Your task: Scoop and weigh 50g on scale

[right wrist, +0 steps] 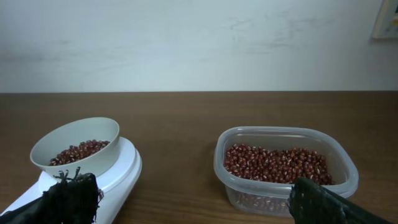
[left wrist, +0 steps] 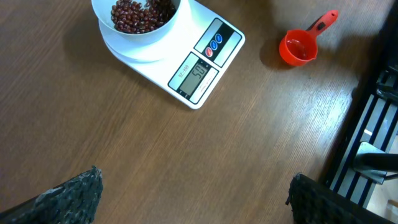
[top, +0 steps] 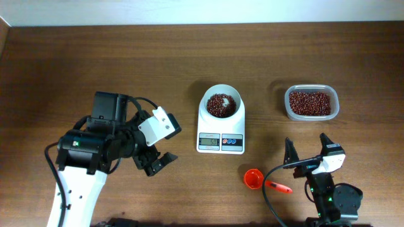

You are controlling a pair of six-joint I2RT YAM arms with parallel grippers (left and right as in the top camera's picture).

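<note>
On my feed I see a matt, brown wood-grain table (top: 126, 63), a smooth, glossy white plastic scale (top: 220, 131), a clear rectangular plastic tub (top: 335, 104), a shiny red plastic scoop (top: 253, 178), and rough black pads (left wrist: 71, 198) on the left claw (left wrist: 196, 202).

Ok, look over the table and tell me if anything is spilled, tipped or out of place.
Nothing stands out. The bowl sits upright on the scale with beans inside, the tub stands upright, and the red scoop lies empty on the table beside the scale. No loose beans show on it.
</note>
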